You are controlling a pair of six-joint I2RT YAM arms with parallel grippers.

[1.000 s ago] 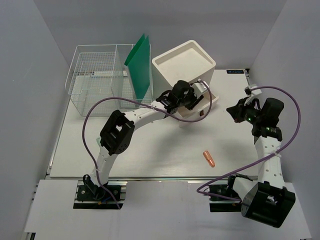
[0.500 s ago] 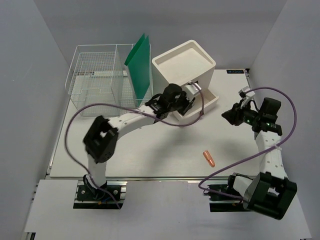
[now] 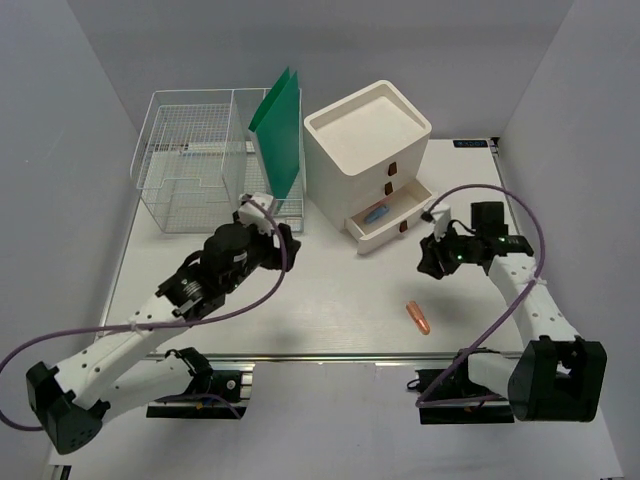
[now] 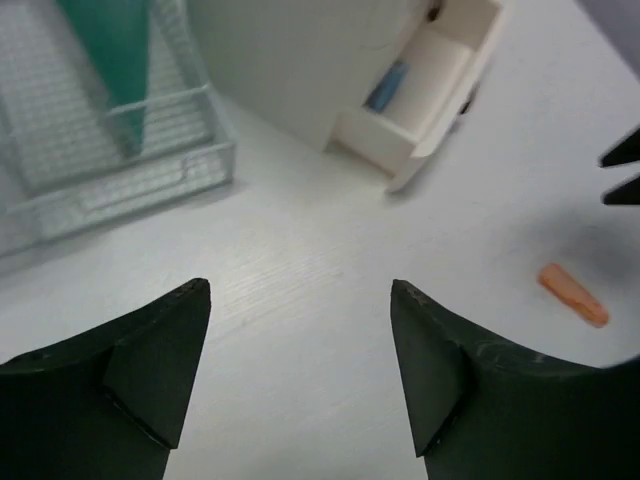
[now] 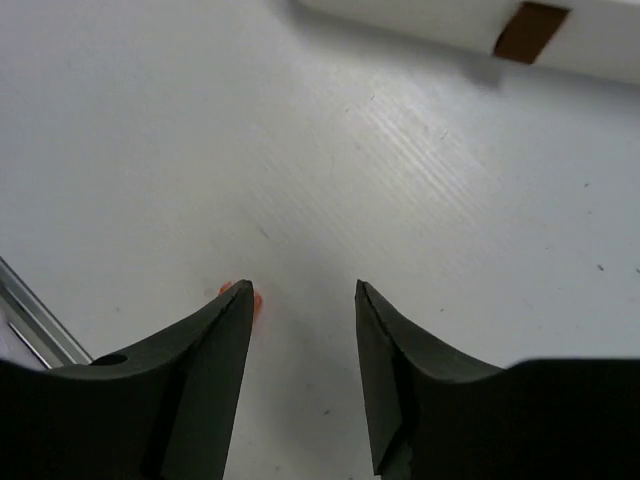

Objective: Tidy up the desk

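The desk [image 3: 320, 300] is a wide white tabletop. On it near the front lies a small orange piece [image 3: 419, 318]. My right gripper [image 3: 428, 265] hovers open just behind that piece. In the right wrist view the orange piece [image 5: 257, 300] peeks out beside the left fingertip, with only bare desk inside the open right gripper [image 5: 303, 290]. My left gripper [image 3: 285, 245] is open over bare desk in front of the wire basket. The left wrist view shows the left gripper [image 4: 300, 290] empty, the orange piece [image 4: 573, 294] far to its right.
A white three-drawer box [image 3: 368, 135] stands at the back; its bottom drawer [image 3: 385, 225] is pulled out, and a blue thing [image 4: 388, 85] lies inside. A wire basket [image 3: 190, 165] holding a green folder [image 3: 280, 125] stands back left. A metal rail [image 3: 300, 355] runs along the near edge.
My left arm has pulled back from the drawer box toward the near left and opened wide, uncovering the open drawer. My right gripper has moved forward and left, and its jaws have opened.
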